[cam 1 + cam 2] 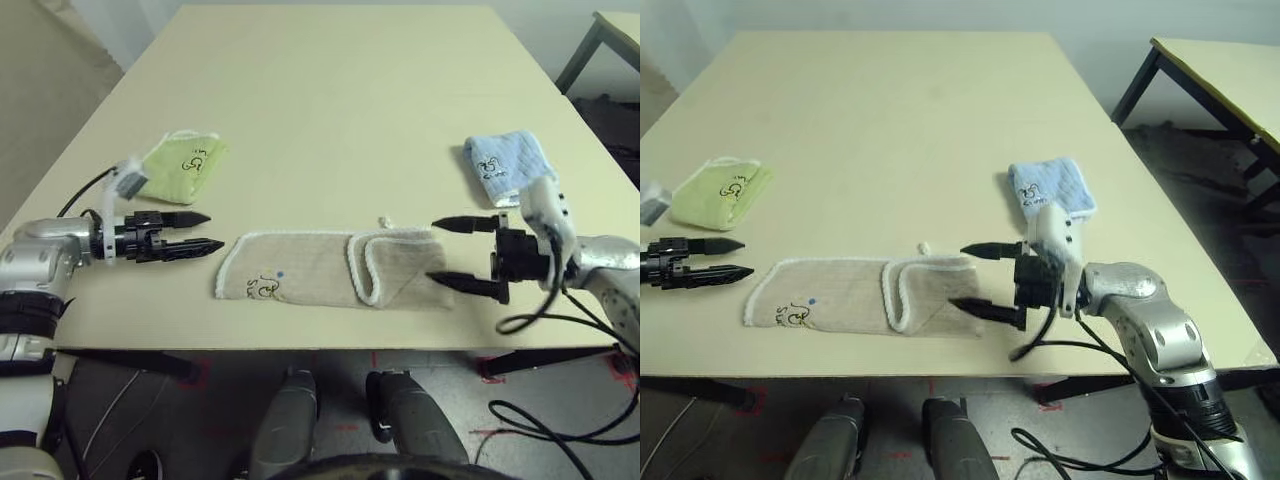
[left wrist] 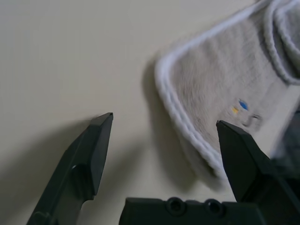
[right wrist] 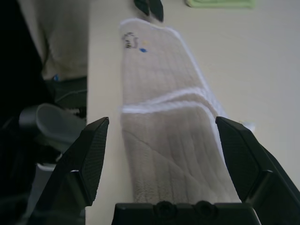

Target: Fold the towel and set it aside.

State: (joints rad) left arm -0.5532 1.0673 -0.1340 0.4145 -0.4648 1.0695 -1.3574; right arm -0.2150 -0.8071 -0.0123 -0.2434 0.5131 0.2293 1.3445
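The towel [image 1: 330, 268] lay near the table's [image 1: 330, 110] front edge, long axis running side to side, its right end already folded over toward the middle. My right gripper [image 1: 458, 254] sat at that folded end, fingers spread wide, empty. My left gripper [image 1: 196, 232], also spread, pointed at the flat logo end just beside it, apart.
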